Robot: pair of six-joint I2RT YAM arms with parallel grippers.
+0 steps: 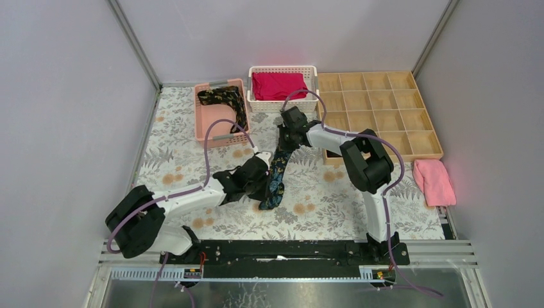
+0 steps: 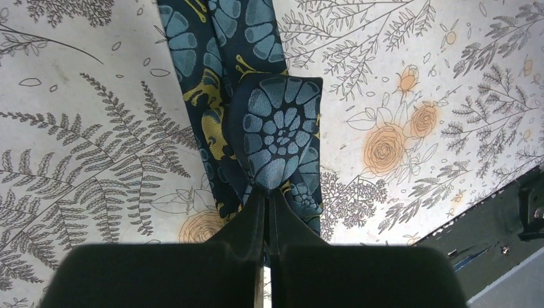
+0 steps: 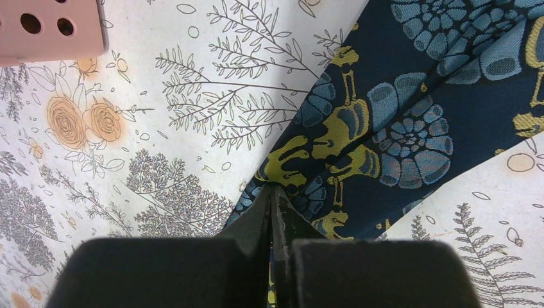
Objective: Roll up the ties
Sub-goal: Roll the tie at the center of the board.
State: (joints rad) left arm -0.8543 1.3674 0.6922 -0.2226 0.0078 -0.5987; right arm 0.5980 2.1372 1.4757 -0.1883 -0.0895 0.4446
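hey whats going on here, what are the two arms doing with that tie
Both arms are handling one long dark fabric tie with a blue and yellow floral pattern, held between them over the floral-print table. The left gripper is shut on its near end, where the fabric is folded over once, so rolling looks barely begun. The right gripper is shut on the strip farther up. A second dark patterned tie lies loose in the pink plastic basket.
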